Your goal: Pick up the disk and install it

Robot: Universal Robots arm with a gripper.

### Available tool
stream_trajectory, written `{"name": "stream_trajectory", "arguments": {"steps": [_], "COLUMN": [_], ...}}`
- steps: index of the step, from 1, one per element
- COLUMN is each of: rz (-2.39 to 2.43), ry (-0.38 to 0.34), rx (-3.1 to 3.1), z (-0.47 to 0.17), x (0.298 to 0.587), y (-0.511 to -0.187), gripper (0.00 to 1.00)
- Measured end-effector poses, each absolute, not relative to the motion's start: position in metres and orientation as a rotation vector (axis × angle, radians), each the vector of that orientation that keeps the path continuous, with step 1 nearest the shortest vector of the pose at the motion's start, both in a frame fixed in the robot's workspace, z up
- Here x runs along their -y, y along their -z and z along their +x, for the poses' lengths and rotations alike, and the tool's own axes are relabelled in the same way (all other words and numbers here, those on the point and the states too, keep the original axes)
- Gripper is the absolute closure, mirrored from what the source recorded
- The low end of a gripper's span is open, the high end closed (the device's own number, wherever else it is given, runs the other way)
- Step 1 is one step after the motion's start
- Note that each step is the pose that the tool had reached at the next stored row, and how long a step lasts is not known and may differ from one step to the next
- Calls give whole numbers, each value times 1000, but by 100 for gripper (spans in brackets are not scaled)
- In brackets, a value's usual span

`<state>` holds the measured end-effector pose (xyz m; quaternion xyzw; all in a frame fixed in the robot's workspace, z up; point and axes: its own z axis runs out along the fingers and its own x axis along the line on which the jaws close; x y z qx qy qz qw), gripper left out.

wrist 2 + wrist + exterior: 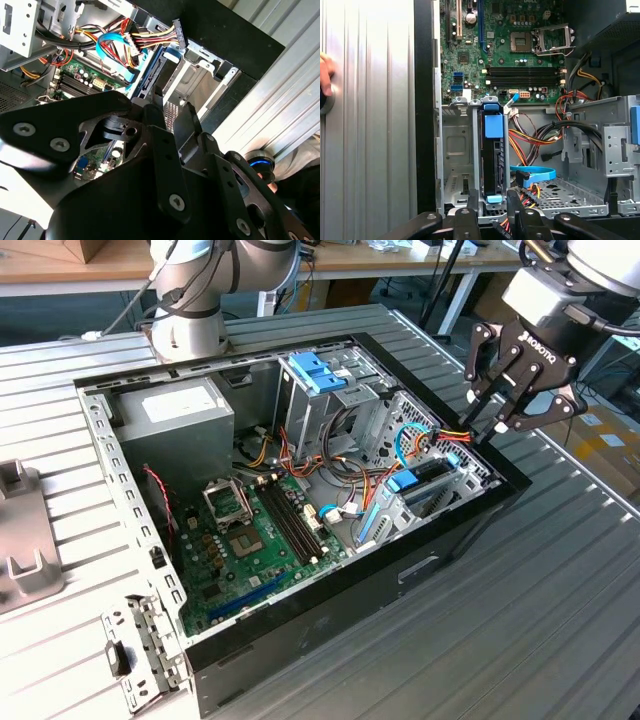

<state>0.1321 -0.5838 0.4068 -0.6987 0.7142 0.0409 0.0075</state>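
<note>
1. An open computer case [300, 620] lies on its side on a ribbed metal tabletop [520, 620], its green motherboard [250, 540] facing up.
2. The gripper [497, 410] hangs above the case's corner at about 2 o'clock from the motherboard in the exterior view, close over the drive cage [440, 485].
3. Its fingers [478, 380] are spread apart and grasp nothing; in the first wrist view their black tips [467, 220] stand on either side of the end of the disk, not closed on it.
4. The disk [494, 155] sits edge-up in a slot of the metal drive cage [455, 150], its blue carrier tab [494, 125] showing at the end nearer the motherboard [510, 45]; in the exterior view the blue carrier [415, 480] shows within the cage.
5. A blue data cable [535, 175] and a bundle of red, yellow and black power wires [535, 140] lie just beside the disk, at about 3 o'clock from it in the first wrist view.
6. A grey power supply box [175, 415] fills the case's corner at 11 o'clock from the motherboard in the exterior view.
7. A second drive cage with a blue latch piece [312, 370] stands at 12 o'clock from the motherboard.
8. Part of a person's hand [325, 75] rests on the tabletop outside the case's wall in the first wrist view.
</note>
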Motion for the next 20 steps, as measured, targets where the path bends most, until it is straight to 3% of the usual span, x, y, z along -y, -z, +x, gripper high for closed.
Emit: {"name": "stream_trajectory", "arguments": {"steps": [20], "rz": [-2366], "ry": [-129], "rx": [-2050], "z": [154], "x": [584], "y": [-399], "gripper": [64]}}
